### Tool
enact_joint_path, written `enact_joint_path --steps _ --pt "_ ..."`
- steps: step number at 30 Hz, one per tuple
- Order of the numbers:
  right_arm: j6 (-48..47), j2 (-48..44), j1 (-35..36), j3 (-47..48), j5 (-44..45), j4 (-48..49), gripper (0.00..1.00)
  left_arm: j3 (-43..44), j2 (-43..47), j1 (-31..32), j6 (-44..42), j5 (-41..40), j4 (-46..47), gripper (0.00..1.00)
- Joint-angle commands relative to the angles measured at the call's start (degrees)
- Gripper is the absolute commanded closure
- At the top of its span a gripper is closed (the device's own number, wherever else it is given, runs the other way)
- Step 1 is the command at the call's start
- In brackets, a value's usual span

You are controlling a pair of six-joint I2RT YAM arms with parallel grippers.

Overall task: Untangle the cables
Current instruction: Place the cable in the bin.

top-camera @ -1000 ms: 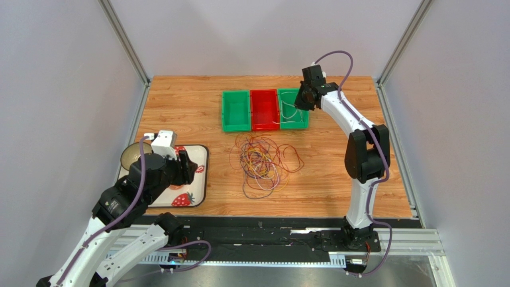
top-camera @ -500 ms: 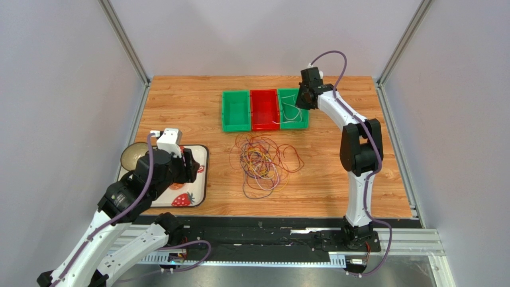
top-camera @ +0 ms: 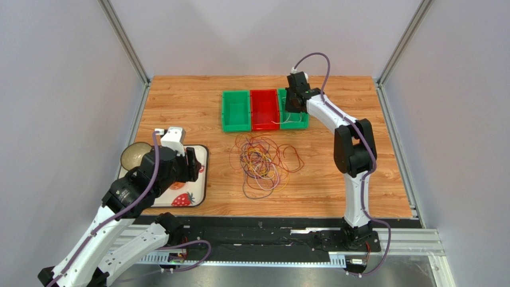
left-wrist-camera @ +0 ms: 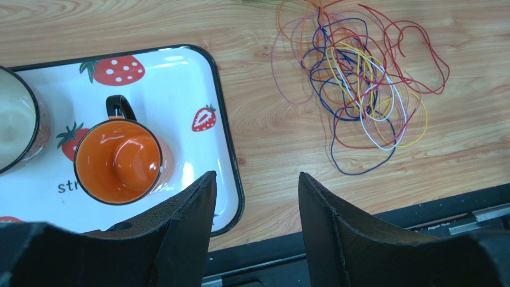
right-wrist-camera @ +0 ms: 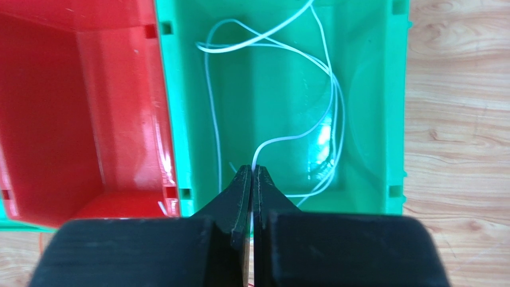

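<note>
Left gripper: the left gripper (left-wrist-camera: 256,179) hangs nearest the robot's base, above the right edge of the tray (left-wrist-camera: 224,113). Its jaws stand apart with nothing between them. It looks parked out of the way, leaving the pile free for the other arm.

Tray: it lies at the near left of the table (top-camera: 179,101). An orange mug (left-wrist-camera: 120,161) stands upright on it, with a bowl (left-wrist-camera: 12,131) just beside the mug. Neither touches any wire.

Cables: the cables (top-camera: 260,164) lie in one loose heap on the bare wood in the middle of the table, right of the tray and short of the bins. Purple, yellow, white and red loops cross one another, so most of the sorting is probably ahead.

Bins: three sit in a row at the far side. The left green bin (top-camera: 236,110) and the red bin (right-wrist-camera: 60,107) appear empty, though a pale sliver shows at the red one's near corner. The right green bin (right-wrist-camera: 395,89) holds a white cable (right-wrist-camera: 332,101) looped on its floor.

Right gripper: the right gripper (right-wrist-camera: 251,170) is farthest out, over the right green bin. Its jaws are pressed together, and the white cable runs straight into the tips, so it appears pinched there. The reach suggests the freed wire is being laid in its own bin, away from the heap. The likely next step is to let go.
</note>
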State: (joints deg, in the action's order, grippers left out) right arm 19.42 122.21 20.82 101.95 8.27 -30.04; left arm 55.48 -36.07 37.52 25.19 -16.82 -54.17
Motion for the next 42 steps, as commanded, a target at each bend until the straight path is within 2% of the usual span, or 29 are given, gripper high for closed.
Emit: enact_joint_path --steps 1,3,4,7,10,17,23,27,30,36,42 --pt "-1.75 -0.04 -0.43 2.98 2.88 -3.08 0.96 0.24 0.48 0.19 -0.58 0.03 1.26 0.39" --pt "-2.19 -0.92 -0.25 3.6 3.15 -3.88 0.86 0.24 0.74 0.19 -0.58 0.12 1.26 0.39" --pt "-2.19 -1.1 -0.25 4.21 3.67 -5.01 0.72 0.24 0.66 0.19 -0.58 0.12 1.26 0.39" --pt "-2.63 -2.33 -0.08 5.1 4.3 -6.61 0.53 0.24 1.01 0.19 -0.58 0.21 1.26 0.39" --pt "-3.07 -3.73 0.19 5.71 4.82 -7.75 0.46 0.24 1.27 0.19 -0.58 0.21 1.26 0.39" --pt "-5.27 -7.07 1.5 8.53 6.66 -13.28 0.39 0.15 2.15 0.19 -0.49 0.21 1.26 0.39" --pt "-4.4 -13.91 1.77 4.49 7.46 -14.17 0.38 0.06 1.62 0.19 -0.49 0.38 1.26 0.39" --pt "-0.09 -20.24 2.47 -3.93 1.94 -10.32 0.39 -0.55 0.66 0.19 -0.4 1.26 2.4 0.39" --pt "1.14 -25.42 4.22 -12.37 1.04 -5.92 0.39 -0.81 -1.89 0.19 -0.32 2.57 4.16 0.38" --pt "5.88 -32.2 7.83 -23.89 -2.36 -3.01 0.4 -2.13 -11.46 0.19 2.14 9.42 14.17 0.38" --pt "8.61 -41.7 10.82 -36.36 -6.33 1.91 0.4 0.49 -24.11 0.19 1.27 12.77 23.75 0.39"
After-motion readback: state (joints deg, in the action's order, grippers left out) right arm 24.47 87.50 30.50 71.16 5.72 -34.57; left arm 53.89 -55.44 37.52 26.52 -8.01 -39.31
